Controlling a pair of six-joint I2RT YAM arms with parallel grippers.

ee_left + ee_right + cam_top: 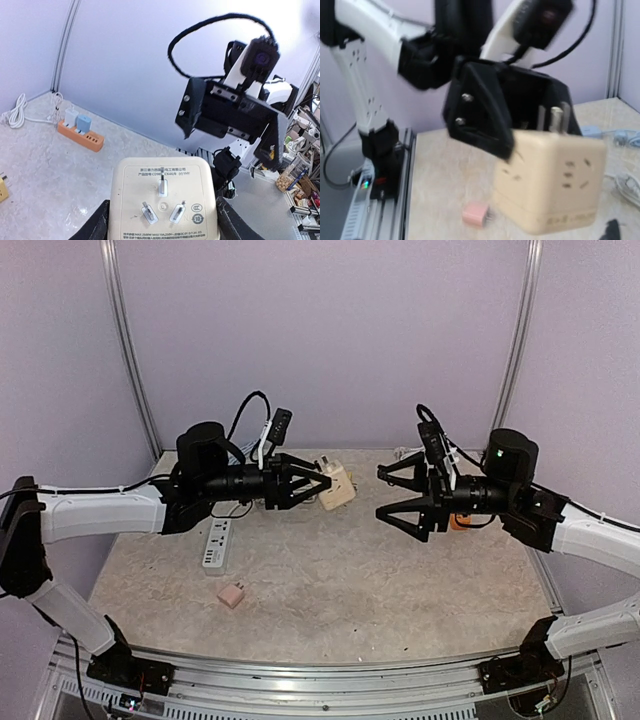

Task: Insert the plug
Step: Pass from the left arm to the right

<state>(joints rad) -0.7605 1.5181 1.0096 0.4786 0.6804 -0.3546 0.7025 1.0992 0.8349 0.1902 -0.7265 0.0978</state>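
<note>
My left gripper (326,486) is shut on a cream cube plug (340,484) and holds it in the air over the back of the table. In the left wrist view the plug (165,195) shows three metal prongs facing the camera, with a black finger (97,226) on each side. My right gripper (381,494) hangs open a short way to the plug's right, with nothing between its jaws. The right wrist view shows the plug (552,182) close ahead, blurred, its prongs pointing up. A white power strip (216,543) lies on the table below the left arm.
A small pink plug (232,594) lies on the table near the front left. An orange power strip (80,135) with two chargers in it sits at the back right, a white cable (20,110) coiled beside it. Purple walls close the back and sides.
</note>
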